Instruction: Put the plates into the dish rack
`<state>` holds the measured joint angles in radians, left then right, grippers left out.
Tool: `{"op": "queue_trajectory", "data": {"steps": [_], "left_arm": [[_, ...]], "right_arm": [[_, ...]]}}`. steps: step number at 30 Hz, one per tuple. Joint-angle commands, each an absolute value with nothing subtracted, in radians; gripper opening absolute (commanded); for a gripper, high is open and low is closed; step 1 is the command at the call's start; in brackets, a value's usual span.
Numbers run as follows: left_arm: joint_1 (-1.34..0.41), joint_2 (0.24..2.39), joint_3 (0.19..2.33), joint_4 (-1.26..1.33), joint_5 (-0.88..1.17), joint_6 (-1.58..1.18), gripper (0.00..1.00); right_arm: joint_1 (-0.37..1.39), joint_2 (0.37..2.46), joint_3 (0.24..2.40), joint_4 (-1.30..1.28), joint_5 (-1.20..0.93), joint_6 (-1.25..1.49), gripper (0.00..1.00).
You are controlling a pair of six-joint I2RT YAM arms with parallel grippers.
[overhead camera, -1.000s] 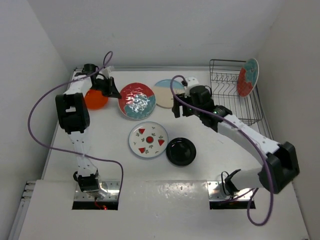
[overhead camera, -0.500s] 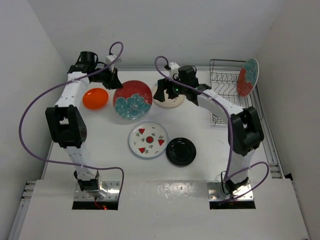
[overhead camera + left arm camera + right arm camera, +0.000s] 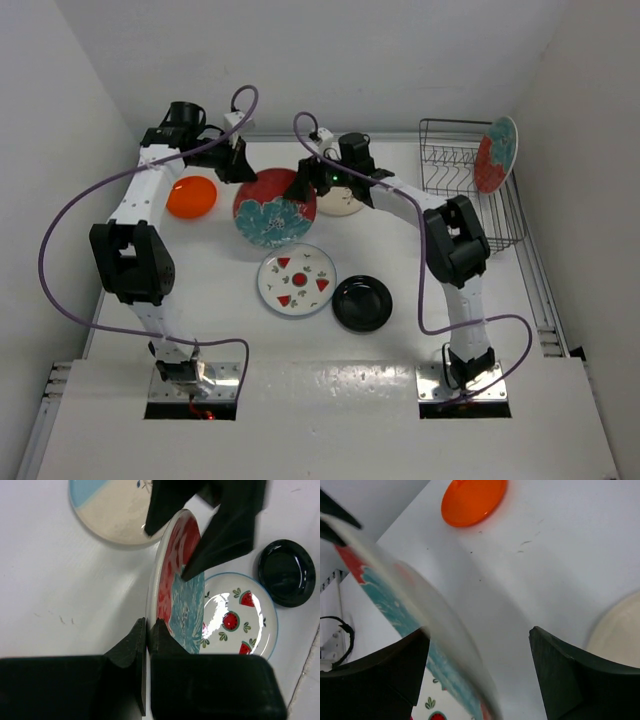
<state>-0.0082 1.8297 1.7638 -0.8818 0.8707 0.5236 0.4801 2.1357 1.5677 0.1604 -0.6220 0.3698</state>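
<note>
The left gripper (image 3: 147, 626) pinches the rim of a red plate with teal flowers (image 3: 275, 208), held tilted near the far middle of the table (image 3: 200, 290). The right gripper (image 3: 479, 632) stands wide, its fingers straddling that plate's opposite rim. The dish rack (image 3: 455, 160) sits in the far right corner, with another red-and-teal plate (image 3: 496, 153) upright in it.

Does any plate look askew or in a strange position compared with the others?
Yes. The red plate with a teal flower is tilted up on edge instead of lying flat. The left tool is shut on its rim, and the open right tool straddles the opposite rim.
</note>
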Motion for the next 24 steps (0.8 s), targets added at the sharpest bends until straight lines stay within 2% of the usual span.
{"op": "queue_trajectory", "data": {"steps": [1, 4, 6, 7, 8, 10, 13, 14, 15, 17, 18, 19, 20, 21, 24], "left_arm": [[-0.018, 1.721, 1.79, -0.856, 1.026, 0.523, 0.0], [-0.037, 1.712, 1.79, -0.865, 1.012, 0.523, 0.0], [-0.037, 1.712, 1.79, -0.865, 0.98, 0.523, 0.0], [-0.037, 1.712, 1.804, -0.865, 0.98, 0.523, 0.0], [-0.037, 1.712, 1.804, -0.865, 0.956, 0.514, 0.0], [-0.037, 1.723, 1.839, -0.865, 0.934, 0.514, 0.0], [-0.037, 1.736, 1.905, -0.865, 0.838, 0.47, 0.0], [-0.028, 1.761, 1.928, -0.865, 0.807, 0.436, 0.05], [-0.028, 1.761, 1.951, -0.865, 0.743, 0.42, 0.16], [-0.018, 1.776, 2.025, -0.865, 0.675, 0.364, 0.51], [-0.018, 1.788, 2.051, -0.865, 0.614, 0.344, 0.79], [-0.018, 1.801, 2.101, -0.865, 0.583, 0.325, 0.89], [-0.006, 1.801, 2.123, -0.855, 0.553, 0.286, 0.98], [0.009, 1.801, 2.138, -0.844, 0.481, 0.264, 1.0], [0.021, 1.789, 2.152, -0.798, 0.318, 0.235, 1.0]], "right_arm": [[0.509, 2.18, 1.634, 0.253, -0.689, 0.402, 0.78], [0.506, 2.183, 1.623, 0.307, -0.758, 0.468, 0.62], [0.508, 2.151, 1.593, 0.345, -0.79, 0.505, 0.47], [0.503, 2.138, 1.577, 0.351, -0.799, 0.509, 0.32], [0.505, 2.088, 1.56, 0.385, -0.801, 0.534, 0.08], [0.503, 2.045, 1.47, 0.417, -0.787, 0.531, 0.01], [0.502, 1.935, 1.385, 0.477, -0.735, 0.523, 0.0], [0.502, 1.871, 1.378, 0.469, -0.694, 0.517, 0.0], [0.499, 1.847, 1.364, 0.453, -0.675, 0.508, 0.0], [0.483, 1.783, 1.341, 0.436, -0.594, 0.492, 0.0], [0.468, 1.737, 1.338, 0.41, -0.572, 0.464, 0.0], [0.465, 1.694, 1.333, 0.394, -0.48, 0.45, 0.0], [0.454, 1.654, 1.332, 0.337, -0.444, 0.437, 0.0], [0.418, 1.62, 1.331, 0.316, -0.408, 0.405, 0.0], [0.323, 1.557, 1.365, 0.188, -0.205, 0.355, 0.0]]}}
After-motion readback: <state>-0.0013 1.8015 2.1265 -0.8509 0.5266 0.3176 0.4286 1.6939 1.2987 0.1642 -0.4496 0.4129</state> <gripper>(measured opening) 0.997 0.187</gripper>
